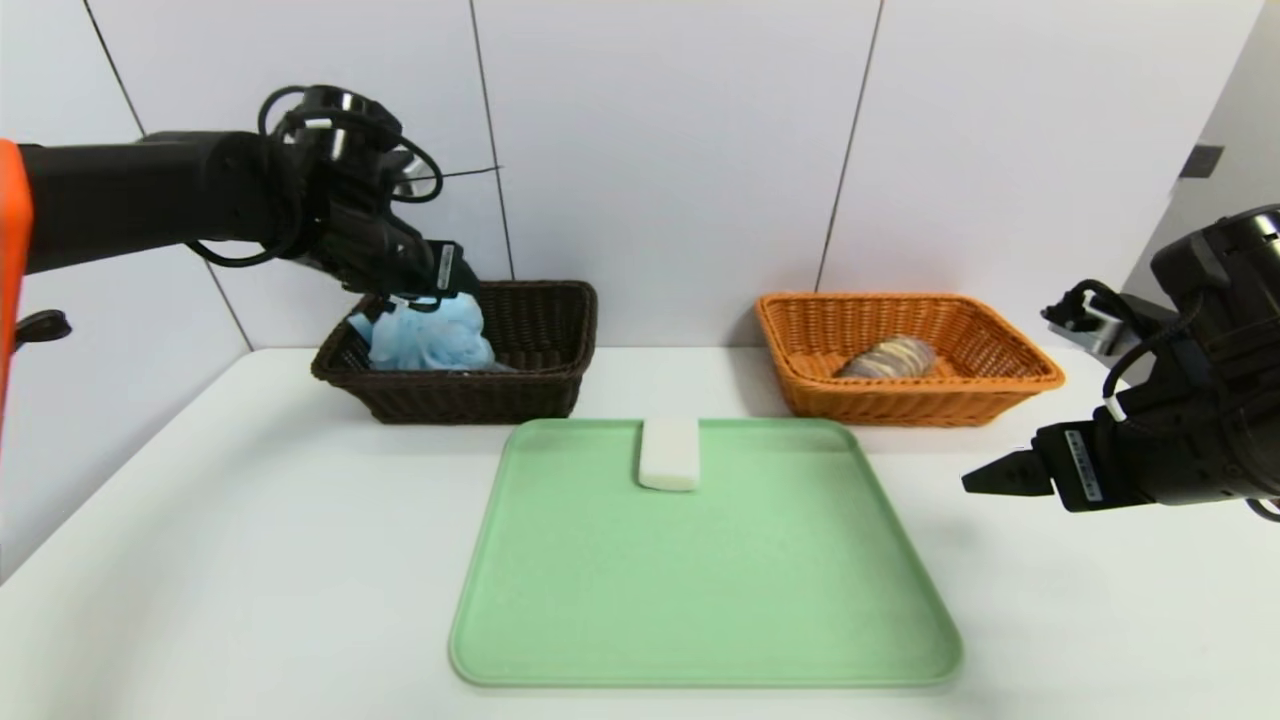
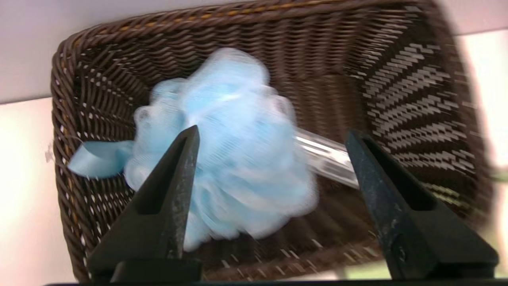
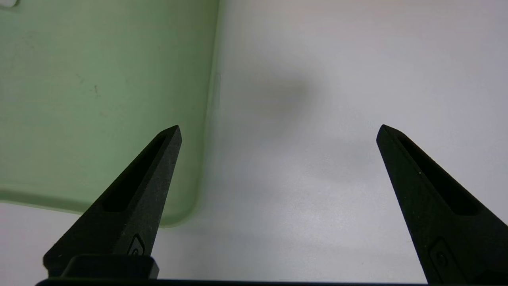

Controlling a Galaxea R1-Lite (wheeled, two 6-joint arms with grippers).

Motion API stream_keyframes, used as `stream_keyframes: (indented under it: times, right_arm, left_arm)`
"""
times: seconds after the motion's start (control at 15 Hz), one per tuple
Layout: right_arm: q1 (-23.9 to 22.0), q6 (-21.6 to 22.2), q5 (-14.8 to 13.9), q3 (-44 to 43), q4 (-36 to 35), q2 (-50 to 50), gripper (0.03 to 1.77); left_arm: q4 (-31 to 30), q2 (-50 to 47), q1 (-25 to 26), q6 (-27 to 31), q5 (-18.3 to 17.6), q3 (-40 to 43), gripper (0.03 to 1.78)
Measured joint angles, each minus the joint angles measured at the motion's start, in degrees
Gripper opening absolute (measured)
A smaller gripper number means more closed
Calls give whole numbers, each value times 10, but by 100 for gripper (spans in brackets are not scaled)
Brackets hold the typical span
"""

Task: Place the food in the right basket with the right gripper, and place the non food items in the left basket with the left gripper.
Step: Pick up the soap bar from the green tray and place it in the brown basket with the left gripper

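Observation:
My left gripper (image 1: 430, 295) hangs open over the dark brown left basket (image 1: 540, 385). The light blue bath pouf (image 1: 430, 335) sits loose inside that basket just under the fingers, which stand apart and do not clamp it. In the left wrist view the pouf (image 2: 230, 131) lies below the open gripper (image 2: 272, 131), and the clear plastic tube (image 2: 325, 157) pokes out from beneath it. The white soap bar (image 1: 669, 453) lies at the far edge of the green tray (image 1: 700, 600). The striped bread loaf (image 1: 890, 357) rests in the orange right basket (image 1: 900, 400). My right gripper (image 1: 985, 478) hovers open and empty to the right of the tray.
Both baskets stand against the white back wall on the white table (image 1: 250, 550). The right wrist view shows the open right gripper (image 3: 279, 127) above bare table beside the tray's corner (image 3: 79, 99). A blue ribbon loop (image 2: 95, 159) of the pouf reaches the basket's wall.

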Motion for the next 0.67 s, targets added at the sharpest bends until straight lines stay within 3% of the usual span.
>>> stream_keyframes:
  times: [0.2, 0.53, 0.67]
  right_arm:
    - [0, 0, 0, 9, 0, -4, 170]
    - [-2, 1, 0, 29, 0, -18, 170]
    - [-4, 1, 1, 45, 0, -27, 170]
  left_arm:
    - [39, -52, -85, -24, 22, 0, 144]
    - [57, -58, -249, -131, 131, 0, 157]
    - [56, -39, -280, -146, 149, 0, 160]
